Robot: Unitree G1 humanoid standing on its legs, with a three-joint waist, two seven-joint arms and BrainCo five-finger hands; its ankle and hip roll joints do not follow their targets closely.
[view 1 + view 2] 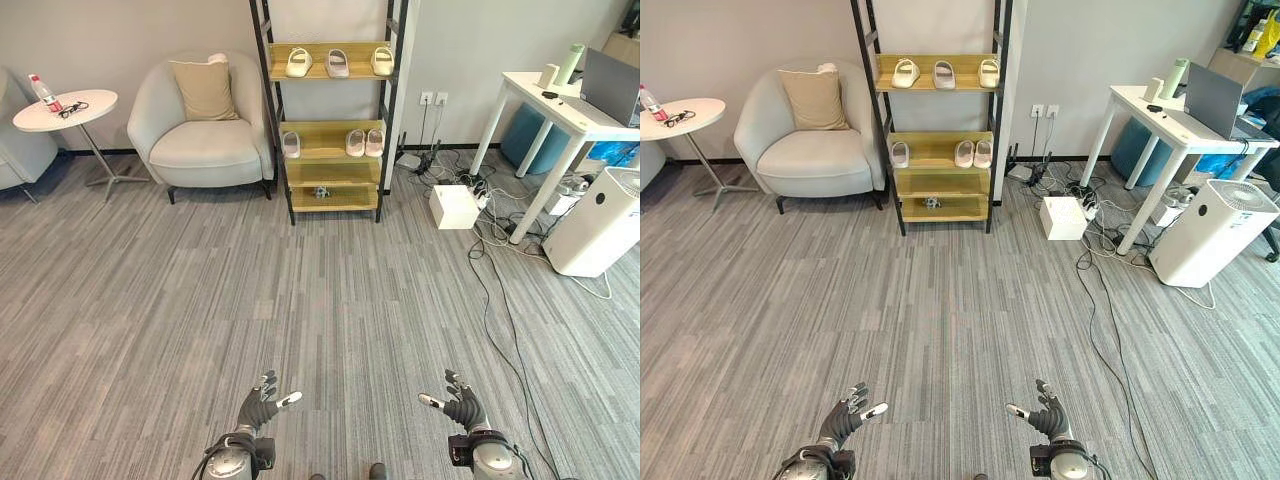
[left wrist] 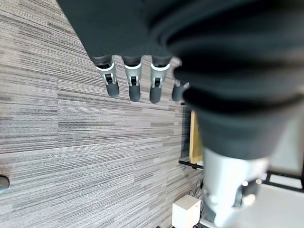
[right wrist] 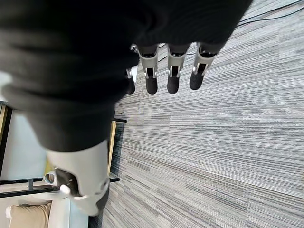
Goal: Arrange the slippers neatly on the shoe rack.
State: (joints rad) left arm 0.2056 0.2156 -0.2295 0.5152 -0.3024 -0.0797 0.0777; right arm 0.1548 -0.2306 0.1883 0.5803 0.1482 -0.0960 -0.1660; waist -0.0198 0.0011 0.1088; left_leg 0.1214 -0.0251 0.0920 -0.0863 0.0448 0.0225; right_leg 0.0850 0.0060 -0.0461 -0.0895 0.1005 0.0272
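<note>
In the left eye view the shoe rack (image 1: 330, 120) is standing far across the carpet (image 1: 300, 300) against the wall, between a grey armchair (image 1: 200, 125) on the left and a white desk (image 1: 560, 110) on the right. The slippers are sitting on it already — three pale slippers (image 1: 338, 62) spaced apart on the top shelf, and three more (image 1: 357, 142) on the middle shelf, one alone at the left and two touching at the right. They are looking soft, pale and light, easy to nudge askew. The left robot hand (image 1: 262, 402) and right robot hand (image 1: 458, 404) are hanging near, fingers spread, holding nothing.

In the right eye view loose cables (image 1: 1095, 300) are trailing over the floor right of the rack — a likely snag on the walk in, I judge.

In the left wrist view the fingers (image 2: 134, 83) are reaching straight over bare carpet.

In the right wrist view the fingers (image 3: 173, 80) are likewise straight and empty.
</note>
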